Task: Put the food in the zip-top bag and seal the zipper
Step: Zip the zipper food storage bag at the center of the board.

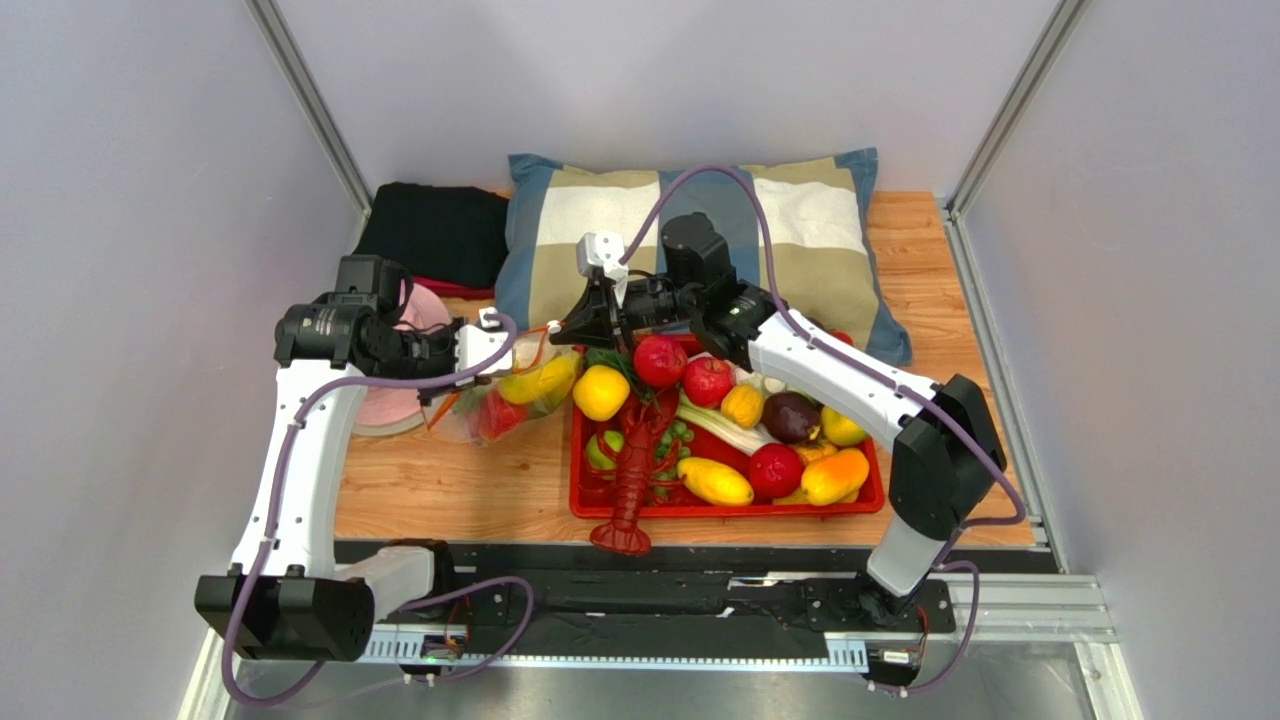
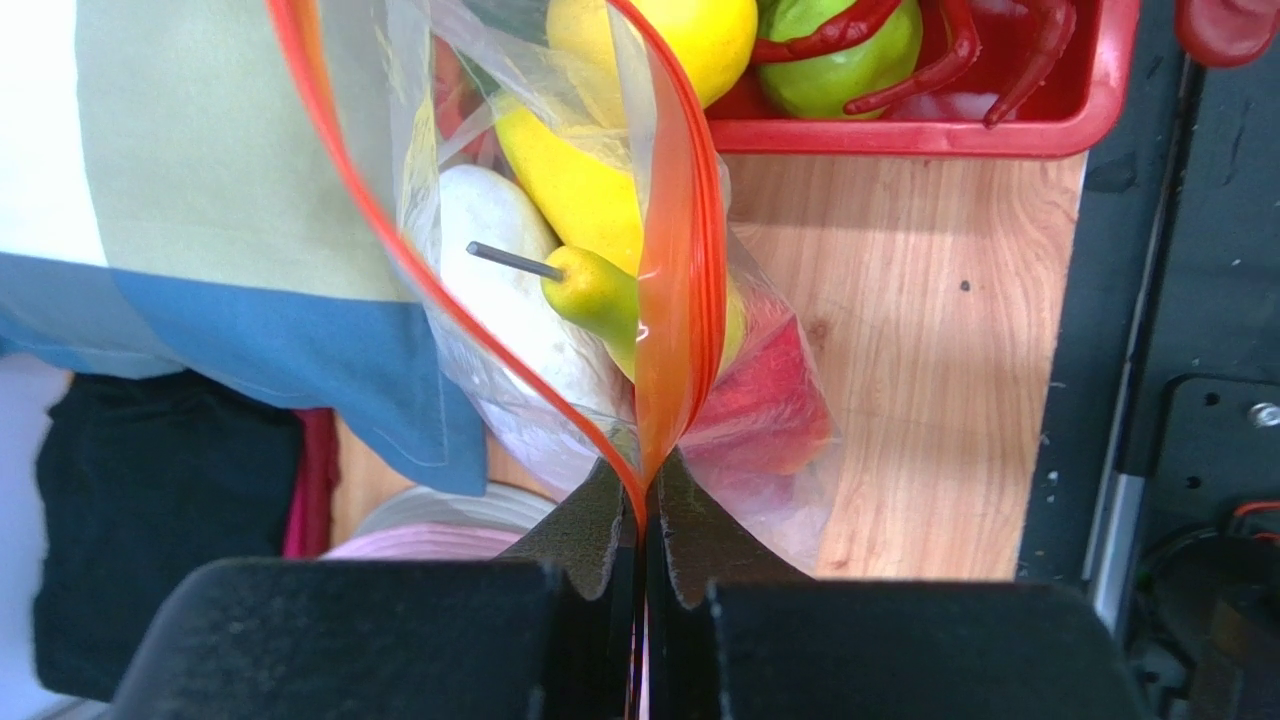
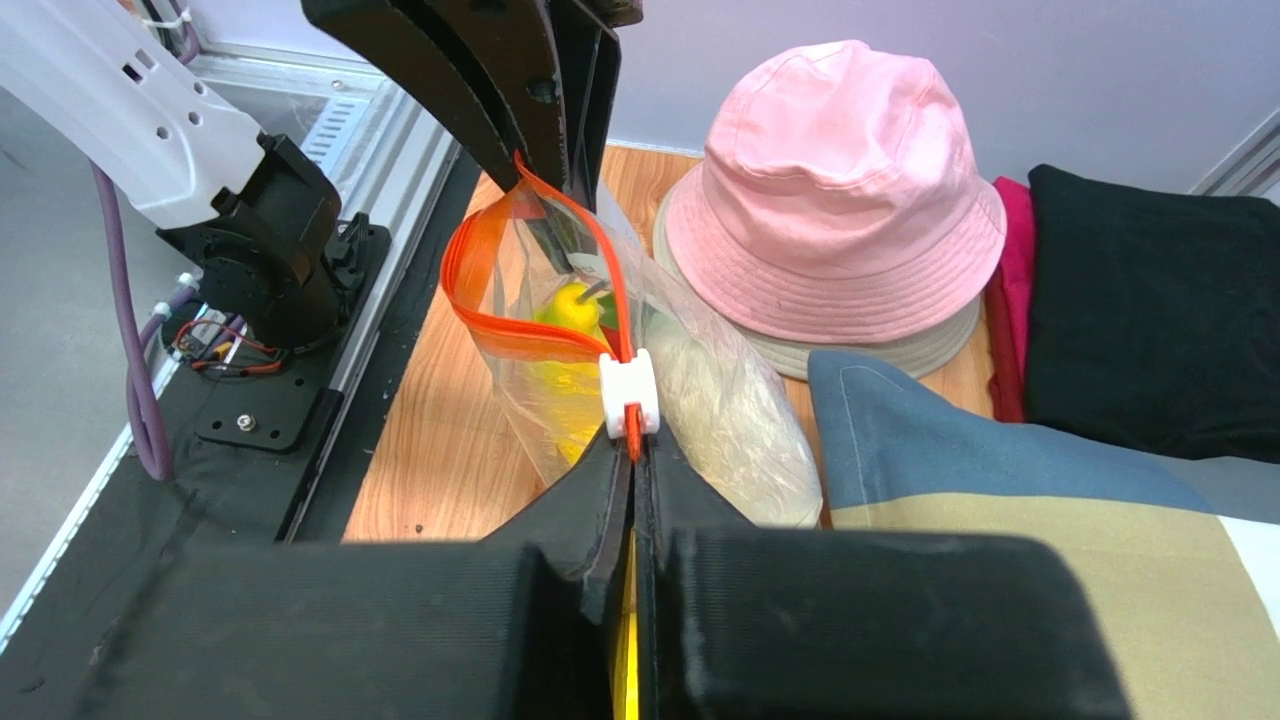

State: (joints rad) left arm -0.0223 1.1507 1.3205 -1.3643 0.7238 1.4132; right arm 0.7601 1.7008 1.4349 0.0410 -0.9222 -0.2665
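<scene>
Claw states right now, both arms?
Left claw: closed on one end of the zipper.
Right claw: closed on the zipper, next to its white slider.

Pale grey walls (image 1: 676, 75), wooden tabletop (image 1: 451, 488), aluminium corner posts (image 1: 308, 98)

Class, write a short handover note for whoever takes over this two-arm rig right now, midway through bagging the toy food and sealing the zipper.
Left gripper: shut, fingers pinching one end of the zipper.
Right gripper: shut on the zipper's other end, right beside the white slider.
Zip-top bag: held between both grippers, beside the red tray, mouth gaping.
Done: a banana, a pear and other food are inside.
Left: zipper not sealed; more food lies in the tray.
</scene>
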